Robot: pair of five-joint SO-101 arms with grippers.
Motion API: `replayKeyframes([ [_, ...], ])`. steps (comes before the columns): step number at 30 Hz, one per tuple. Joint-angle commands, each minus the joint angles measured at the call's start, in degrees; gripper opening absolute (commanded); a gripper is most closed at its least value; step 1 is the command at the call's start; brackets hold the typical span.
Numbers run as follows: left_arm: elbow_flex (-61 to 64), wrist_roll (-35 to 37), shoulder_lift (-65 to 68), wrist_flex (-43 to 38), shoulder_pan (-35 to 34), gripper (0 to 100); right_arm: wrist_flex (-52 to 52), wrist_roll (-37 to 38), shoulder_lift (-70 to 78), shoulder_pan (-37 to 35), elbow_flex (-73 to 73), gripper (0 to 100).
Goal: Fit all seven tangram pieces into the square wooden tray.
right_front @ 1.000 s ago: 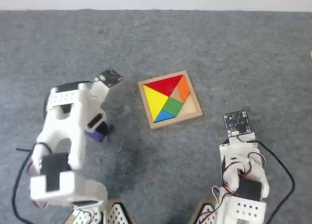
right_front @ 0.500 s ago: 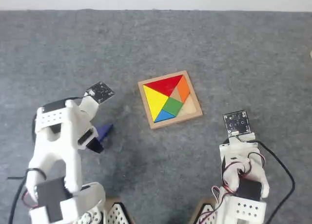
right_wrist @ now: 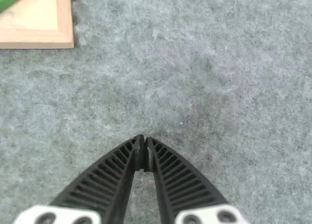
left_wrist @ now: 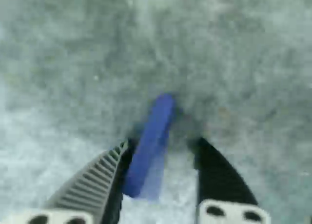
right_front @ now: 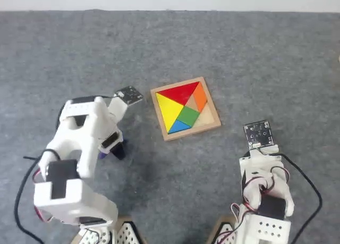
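The left claw (left_wrist: pixel 163 143) stood apart around the blue tangram piece (left_wrist: pixel 148 151), which touched its ribbed finger on the grey carpet (right_front: pixel 159 42), at eight o'clock from the square wooden tray (right_front: pixel 194 132). The right claw (right_wrist: pixel 143 142) was pressed together over the carpet at five o'clock from the tray.

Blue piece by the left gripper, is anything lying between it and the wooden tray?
Nothing visible: bare grey carpet lies between the blue piece and the wooden tray.
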Motion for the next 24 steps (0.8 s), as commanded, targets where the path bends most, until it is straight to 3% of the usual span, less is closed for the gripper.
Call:
replayKeyframes([
  [1,-3.47,0.26,3.08,1.05,-1.67,13,-1.45,0.35,-0.75,0.75,-0.62,0.6],
  [5,-5.41,0.7,3.16,1.32,-1.32,12,-1.45,0.35,-0.75,0.75,-0.62,0.6],
  [9,-9.89,0.53,3.16,4.92,-1.23,2,-1.45,0.35,-0.75,0.75,-0.62,0.6],
  [19,-23.69,4.04,3.16,17.05,4.13,1,-1.45,0.26,-0.75,0.75,-0.62,0.6],
  [24,-32.22,15.3,3.6,19.16,14.24,1,-1.45,0.09,-0.75,1.1,-0.97,0.6],
])
